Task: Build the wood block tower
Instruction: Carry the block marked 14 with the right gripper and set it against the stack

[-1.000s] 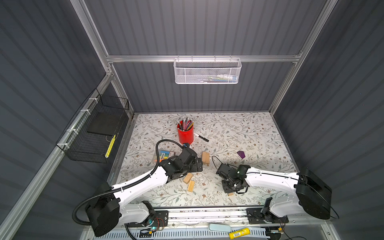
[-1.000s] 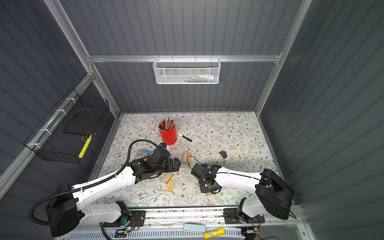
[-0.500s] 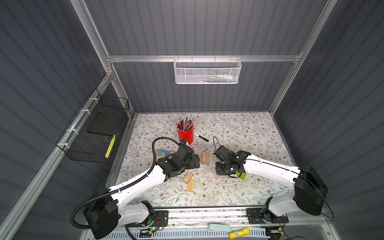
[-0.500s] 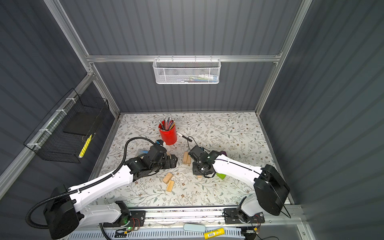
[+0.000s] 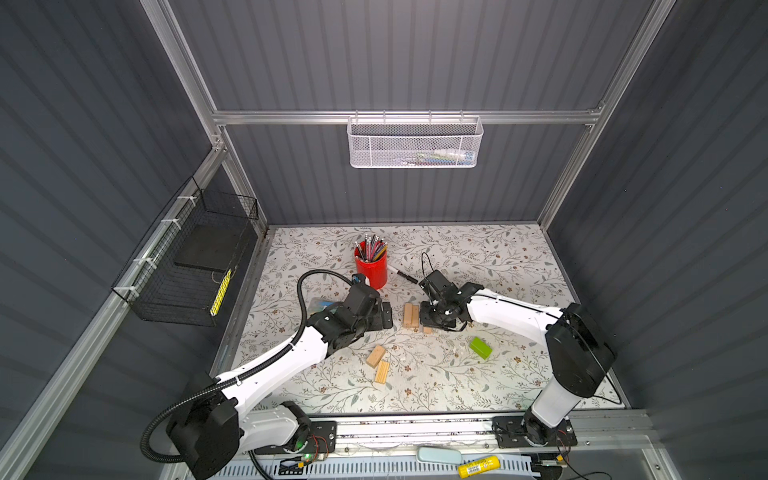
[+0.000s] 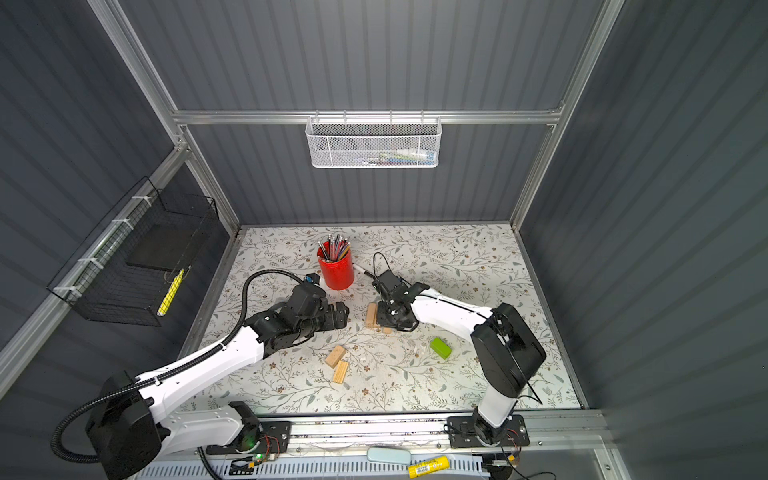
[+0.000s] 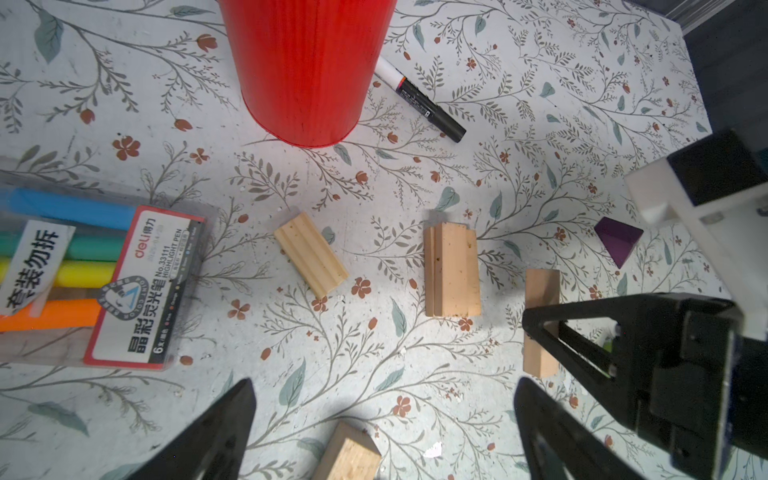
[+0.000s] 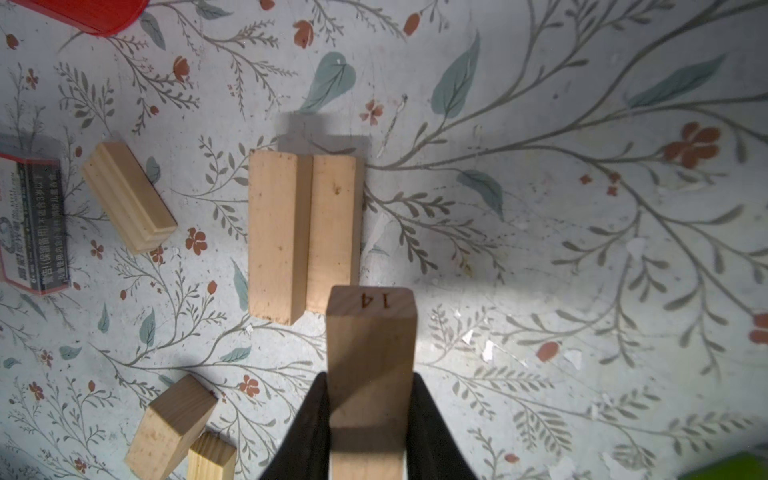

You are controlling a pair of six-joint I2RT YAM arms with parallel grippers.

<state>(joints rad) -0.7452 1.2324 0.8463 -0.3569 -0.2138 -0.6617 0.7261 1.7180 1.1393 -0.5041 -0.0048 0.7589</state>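
While the tower is barely begun, you do have its base down: a pair of pale blocks (image 5: 411,315) lies side by side, touching, in the middle of the worktop (image 5: 478,257), with nothing stacked on it yet. The next piece is in hand. The right gripper (image 8: 370,382) has its jaws pinching the held block (image 8: 371,332), a pale one marked 14, just right of the pair at its near end. You cannot tell from these views whether it touches the worktop. The left gripper (image 5: 386,318) hovers just left of the pair, jaws spread wide and empty.

Most of the build is left. A grooved block (image 7: 311,259) lies left of the pair, two loose pale blocks (image 5: 379,363) lie nearer and to the left, the green block (image 5: 480,347) sits near right, well apart, and the purple block (image 7: 618,241) rests beyond the right arm. Farther off stand the red pencil cup (image 5: 371,268), a marker (image 7: 419,102) and a highlighter pack (image 7: 83,282).

Against a second ago, the right gripper has come from the near right of the worktop up to the pair. That uncovers the green block and hides the purple one in both top views. The pair and the loose blocks have not moved, and the left gripper sits almost where it was.
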